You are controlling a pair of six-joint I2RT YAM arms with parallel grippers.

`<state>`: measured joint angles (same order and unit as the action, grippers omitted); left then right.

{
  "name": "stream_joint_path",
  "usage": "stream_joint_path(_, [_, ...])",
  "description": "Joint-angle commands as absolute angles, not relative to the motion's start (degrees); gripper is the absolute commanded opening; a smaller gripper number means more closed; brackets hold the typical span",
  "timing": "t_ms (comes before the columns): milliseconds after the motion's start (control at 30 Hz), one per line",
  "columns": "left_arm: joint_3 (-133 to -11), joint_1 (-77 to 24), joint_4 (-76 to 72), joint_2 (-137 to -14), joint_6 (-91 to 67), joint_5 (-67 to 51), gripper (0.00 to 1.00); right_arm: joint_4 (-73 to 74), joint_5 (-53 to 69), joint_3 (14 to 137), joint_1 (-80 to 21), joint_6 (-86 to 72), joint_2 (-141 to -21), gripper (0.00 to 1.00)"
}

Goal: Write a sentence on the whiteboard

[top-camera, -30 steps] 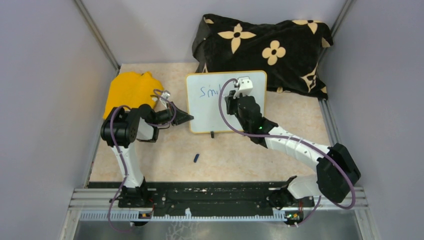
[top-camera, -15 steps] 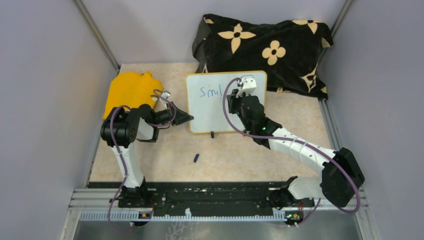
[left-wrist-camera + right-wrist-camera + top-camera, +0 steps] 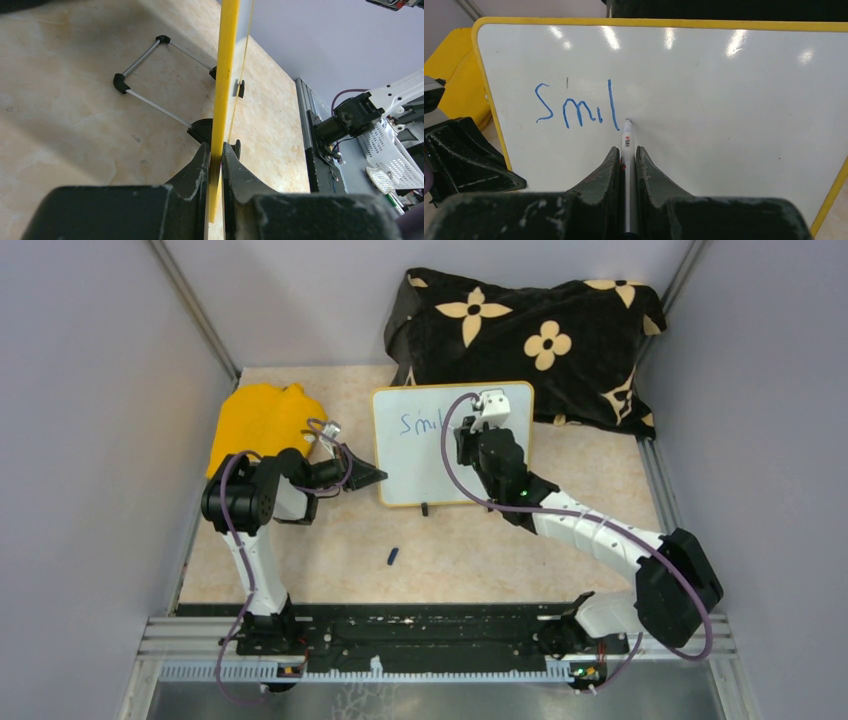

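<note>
The whiteboard [image 3: 415,465] with its yellow rim stands tilted on the table. Blue letters "Smil", the start of the sentence [image 3: 576,107], run along its upper left, and also show from above as the sentence [image 3: 420,423]. My right gripper [image 3: 626,150] is shut on a white marker [image 3: 627,140], whose tip touches the board just right of the "l". From above, the right gripper [image 3: 464,440] hangs over the board's middle. My left gripper [image 3: 216,147] is shut on the whiteboard's yellow rim [image 3: 226,75]. Seen from above, the left gripper [image 3: 378,476] grips the board's lower left edge.
A black flowered cloth [image 3: 530,335] lies heaped behind the board. A yellow cloth [image 3: 262,420] sits at the left, beside my left arm. A small dark cap [image 3: 393,557] lies on the table in front. The board's wire stand [image 3: 145,75] props it from behind. Grey walls enclose the table.
The right gripper with the marker has shifted slightly up along the board. The left gripper and the board have not moved.
</note>
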<state>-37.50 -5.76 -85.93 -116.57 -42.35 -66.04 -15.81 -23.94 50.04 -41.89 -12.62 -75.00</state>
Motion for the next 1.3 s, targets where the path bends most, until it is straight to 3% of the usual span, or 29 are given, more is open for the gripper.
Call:
stream_joint_path(0, [-38.0,-5.8,-85.8,-117.1,-41.6,-66.1,0.0,-18.2,-25.1,53.1,-40.5,-12.2,-75.6,0.0])
stream_joint_path(1267, [-38.0,-5.8,-85.8,-117.0,-41.6,-66.1,0.0,-17.3,-21.5,53.7,-39.2,-13.6,-76.9,0.0])
